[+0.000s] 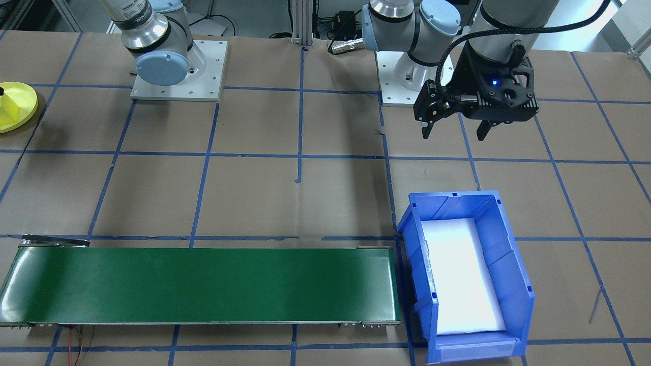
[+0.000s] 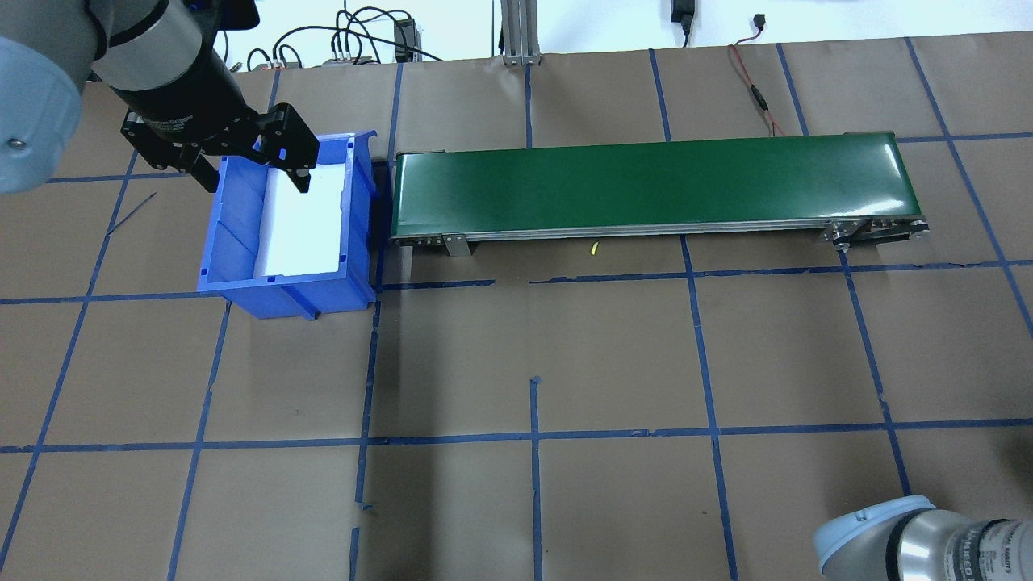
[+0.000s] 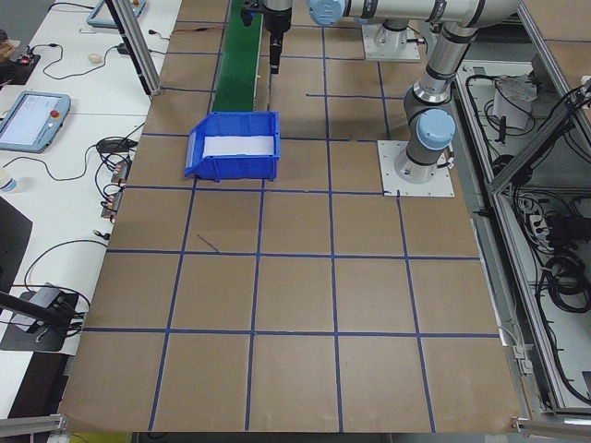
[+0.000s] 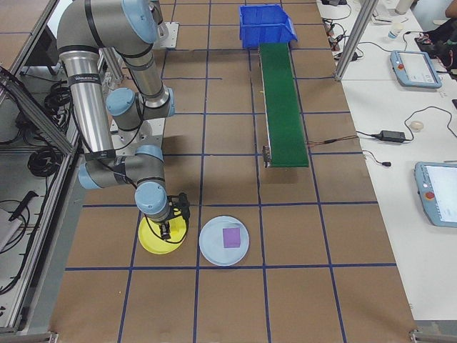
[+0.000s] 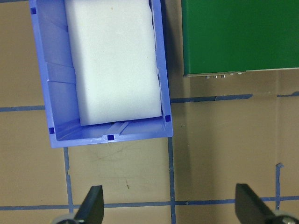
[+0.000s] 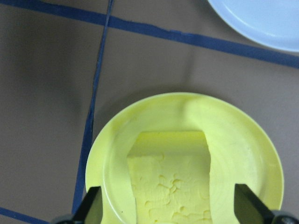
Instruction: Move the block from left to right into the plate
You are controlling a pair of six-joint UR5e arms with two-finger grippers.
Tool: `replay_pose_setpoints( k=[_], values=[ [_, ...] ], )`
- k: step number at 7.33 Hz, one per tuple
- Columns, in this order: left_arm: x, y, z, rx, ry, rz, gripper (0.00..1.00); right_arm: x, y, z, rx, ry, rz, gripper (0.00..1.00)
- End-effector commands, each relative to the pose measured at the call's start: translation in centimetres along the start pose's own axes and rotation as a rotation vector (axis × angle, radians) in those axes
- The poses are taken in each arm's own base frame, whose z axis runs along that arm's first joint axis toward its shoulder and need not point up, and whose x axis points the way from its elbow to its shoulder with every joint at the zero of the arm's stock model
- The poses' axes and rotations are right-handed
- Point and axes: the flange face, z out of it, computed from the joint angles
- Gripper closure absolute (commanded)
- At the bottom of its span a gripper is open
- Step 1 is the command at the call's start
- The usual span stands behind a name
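Two grippers, both with jaws spread and nothing held. My right gripper (image 6: 166, 215) hangs straight over the small round bright yellow plastic plate (image 6: 112, 154), and the yellow foam block (image 6: 170, 179) sits on that plate directly between my fingertips (image 6: 93, 205), one on either side of it with a gap. From the right wrist view I cannot tell whether the fingers are down around the block or just above it; in the right side view the gripper is very low over the plate. The block looks roughly square, with no clear long axis, and its edges lie about square to the line between my fingers. I judge the placing is done, or nearly so.

This plate lies near the table's right end, on the robot's side, so my right arm is the nearer one by far. Just beside it sits a pale blue round plate (image 4: 224, 241) carrying a small purple square piece (image 4: 231, 237); the two plates are close but apart.

My left gripper (image 1: 455, 129) hovers high near the table's left end, beside the blue rectangular plastic bin (image 2: 234, 242) lined with white foam (image 5: 112, 60). The green conveyor belt (image 2: 654, 186) runs from the bin toward the right end. Brown paper with blue tape lines covers the table (image 2: 613, 355).
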Motion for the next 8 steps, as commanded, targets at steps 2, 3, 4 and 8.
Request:
replay_pose_setpoints(
  k=[2,3,4,8],
  values=[
    [-0.4,-0.1,-0.3,0.008,0.004,-0.012,0.0,-7.3,-15.9,-5.6,0.001,0.068,-0.078,0.0],
    [-0.4,-0.1,-0.3,0.008,0.001,-0.012,0.0,-12.2,-20.5,-7.2,0.014,0.048,0.008,0.0],
    [-0.5,-0.1,-0.3,0.007,0.001,-0.012,0.0,-18.6,-25.9,-8.1,0.013,0.042,0.012,0.13],
    [-0.4,-0.1,-0.1,0.005,0.001,-0.011,0.0,-45.7,-35.6,-24.5,0.157,0.073,0.145,0.04]
  ],
)
